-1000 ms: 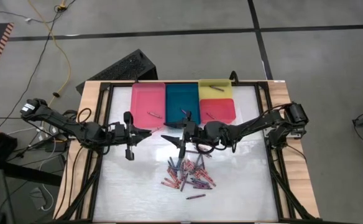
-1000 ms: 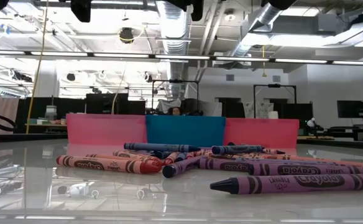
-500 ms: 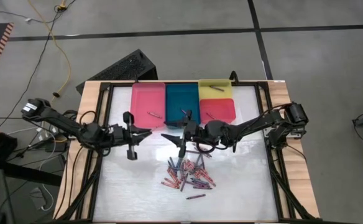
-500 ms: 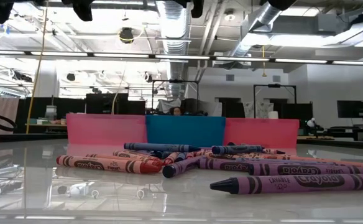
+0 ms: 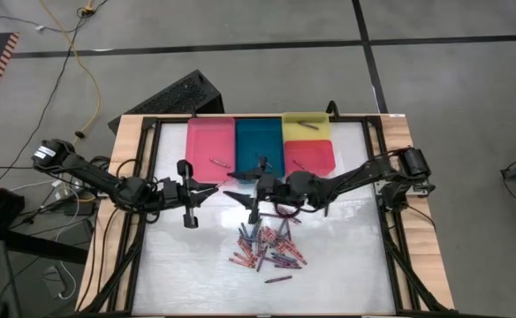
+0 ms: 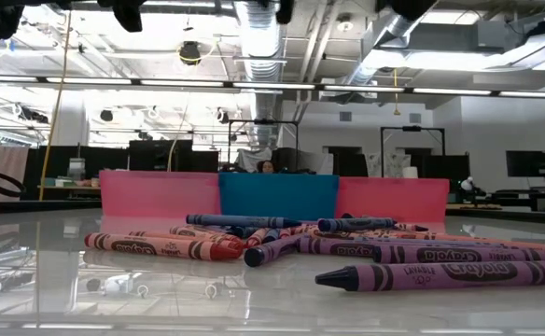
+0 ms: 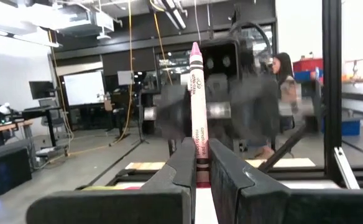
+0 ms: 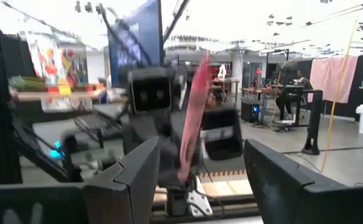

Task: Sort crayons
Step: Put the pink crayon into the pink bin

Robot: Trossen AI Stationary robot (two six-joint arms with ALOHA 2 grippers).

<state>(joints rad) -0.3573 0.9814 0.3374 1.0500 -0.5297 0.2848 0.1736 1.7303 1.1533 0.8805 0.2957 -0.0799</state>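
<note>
The left gripper [image 7: 200, 171] is clamped on an upright pink crayon [image 7: 197, 106]. The right gripper [image 5: 243, 198], jaws wide apart, faces it above the table [image 5: 346, 265], beside the crayons [image 5: 267, 247]; industrial room beyond.

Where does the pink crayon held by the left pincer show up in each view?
High view: small, at the left pincer's tips, beside the right pincer.
Low view: not in it.
Left wrist view: pink crayon upright between the fingers, centre.
Right wrist view: blurred pink streak, centre.
Shared landmark: the two pincers facing each other.
</note>
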